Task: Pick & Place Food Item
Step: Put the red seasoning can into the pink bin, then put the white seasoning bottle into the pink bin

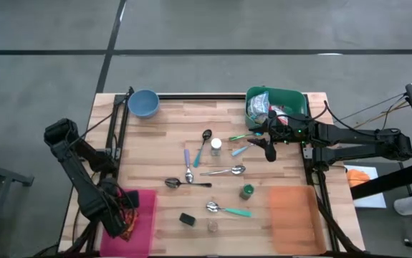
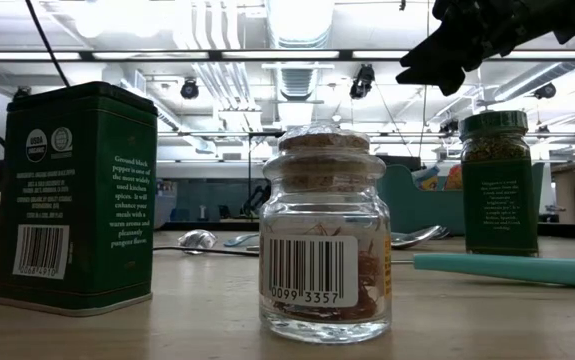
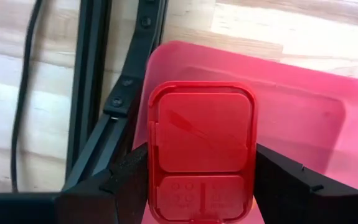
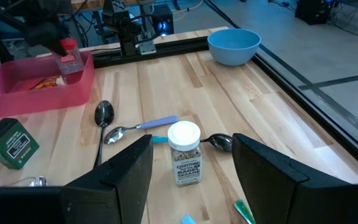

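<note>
A small jar with a red flip lid (image 3: 200,143) is upright between the fingers of my left gripper (image 3: 200,186), over the pink bin (image 3: 303,118) at the table's near left corner. The right wrist view shows the same jar (image 4: 70,62) at the bin (image 4: 29,93), which holds some orange-wrapped items. In the high view my left gripper (image 1: 123,208) is over that bin (image 1: 142,226). My right gripper (image 1: 269,150) hovers open at the table's right middle, in front of the green bin (image 1: 291,100). A white-lidded spice jar (image 4: 185,152) stands on the table beyond its fingers. My left gripper pinches the red-lidded jar by two opposite sides (image 3: 152,186), just below the lid, between its two fingers (image 3: 129,180). The fingers come from above, pointing down. The jar stays upright, lid up, over the pink bin; I cannot tell whether its bottom touches the bin's floor.
Several spoons (image 1: 223,172) lie across the table's middle. A blue bowl (image 1: 143,102) is at the far left. A dark green tin (image 2: 72,200), a cork-stoppered glass jar (image 2: 325,240) and a green-lidded jar (image 2: 500,180) stand toward the near edge. An orange mat (image 1: 291,215) lies near right.
</note>
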Tool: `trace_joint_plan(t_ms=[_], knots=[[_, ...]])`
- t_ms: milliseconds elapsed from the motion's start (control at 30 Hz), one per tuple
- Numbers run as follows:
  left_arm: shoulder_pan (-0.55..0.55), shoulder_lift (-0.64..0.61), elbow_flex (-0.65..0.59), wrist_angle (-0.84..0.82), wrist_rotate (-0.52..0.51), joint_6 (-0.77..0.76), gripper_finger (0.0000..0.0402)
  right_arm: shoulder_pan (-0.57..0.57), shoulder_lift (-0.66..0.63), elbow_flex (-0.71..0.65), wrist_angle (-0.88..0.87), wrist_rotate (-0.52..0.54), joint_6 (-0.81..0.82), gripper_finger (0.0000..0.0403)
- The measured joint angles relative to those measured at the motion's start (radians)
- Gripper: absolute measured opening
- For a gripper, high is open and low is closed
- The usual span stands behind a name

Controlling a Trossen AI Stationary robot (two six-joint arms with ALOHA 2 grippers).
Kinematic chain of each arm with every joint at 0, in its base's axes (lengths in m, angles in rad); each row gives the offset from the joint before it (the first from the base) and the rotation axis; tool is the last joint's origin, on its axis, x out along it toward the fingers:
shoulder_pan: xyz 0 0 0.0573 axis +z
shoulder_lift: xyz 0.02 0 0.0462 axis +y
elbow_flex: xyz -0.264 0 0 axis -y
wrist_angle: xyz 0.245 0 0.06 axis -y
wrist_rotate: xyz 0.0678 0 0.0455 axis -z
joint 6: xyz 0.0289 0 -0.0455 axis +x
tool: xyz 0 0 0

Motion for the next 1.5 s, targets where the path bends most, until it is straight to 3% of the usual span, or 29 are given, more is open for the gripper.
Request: trace_joint_plan(t_ms=[667, 1100, 1333, 1500], knots=[[0.000, -0.033, -0.056, 0.085, -0.008, -0.010, 0.0247, 0.000, 0.000, 0.000, 0.000, 0.000, 0.000, 0.0214], [0.000, -0.033, -0.055, 0.087, -0.012, -0.029, 0.0359, 0.000, 0.000, 0.000, 0.000, 0.000, 0.000, 0.0214], [0.000, -0.080, -0.002, 0.054, -0.020, -0.029, 0.0370, 0.000, 0.000, 0.000, 0.000, 0.000, 0.000, 0.0214], [0.005, -0.105, 0.052, -0.022, -0.117, -0.028, 0.0370, 0.000, 0.000, 0.000, 0.000, 0.000, 0.000, 0.0214]])
